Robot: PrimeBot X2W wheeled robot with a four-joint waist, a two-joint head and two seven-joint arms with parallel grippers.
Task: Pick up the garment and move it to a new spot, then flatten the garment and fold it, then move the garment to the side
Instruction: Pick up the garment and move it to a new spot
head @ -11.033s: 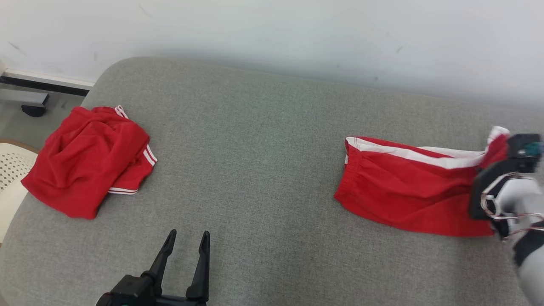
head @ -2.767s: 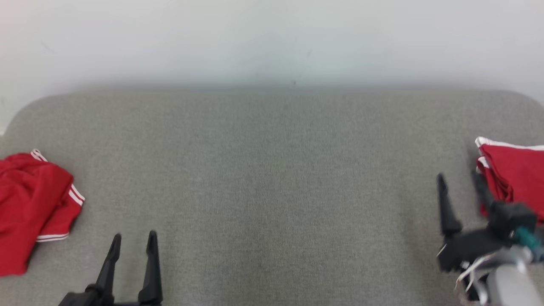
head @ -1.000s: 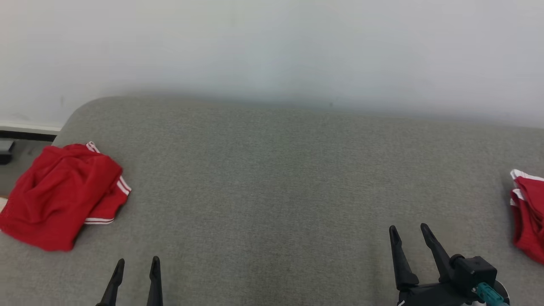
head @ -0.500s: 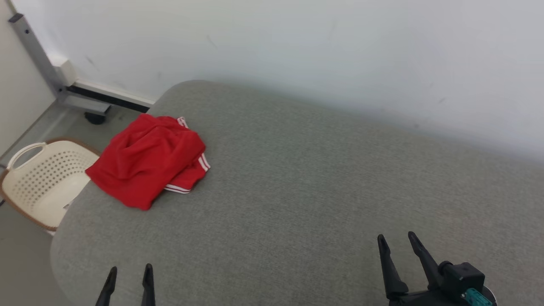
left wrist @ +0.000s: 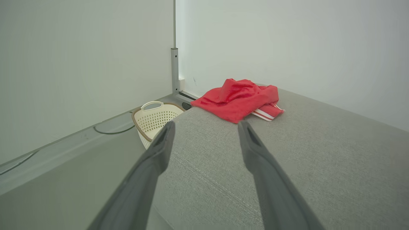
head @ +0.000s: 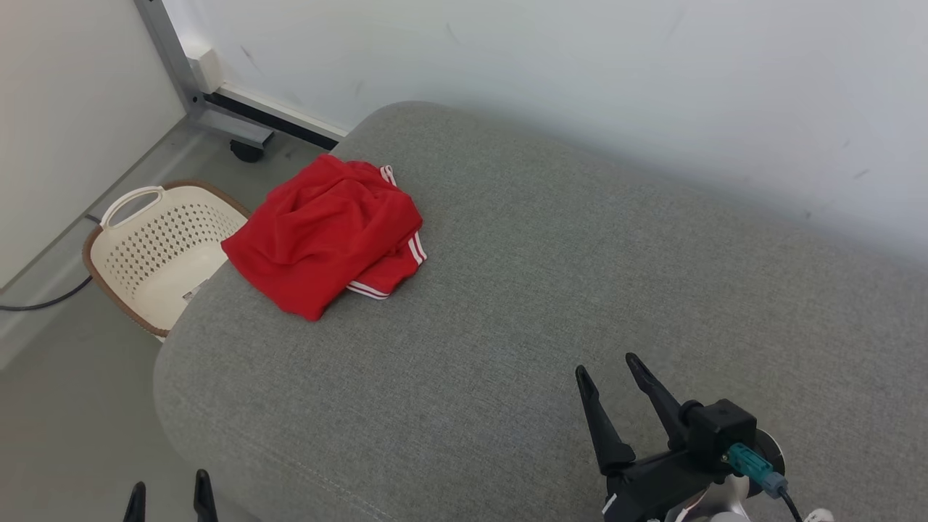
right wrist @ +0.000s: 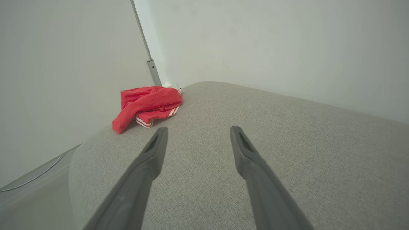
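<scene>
A crumpled red garment (head: 328, 228) with white stripes lies in a heap near the far left corner of the grey cushioned surface (head: 551, 290). The left wrist view shows the garment (left wrist: 238, 99) ahead, beyond the fingertips, and the right wrist view has the garment (right wrist: 148, 105) far off to the upper left. My right gripper (head: 607, 367) hovers open over the near right part of the surface, nothing between its fingers. At the bottom left, off the cushion's edge, my left gripper (head: 169, 486) stands open and empty.
A cream perforated laundry basket (head: 163, 250) sits on the floor left of the cushion, just beside the garment. A metal frame post with a caster (head: 246, 148) stands by the wall. A dark cable (head: 43, 301) runs along the floor.
The camera has swung left: the garment now sits nearer the picture's middle, the basket shows in full, and the folded red garment at the right has left the picture. The left gripper stays open, and the right one has opened.
</scene>
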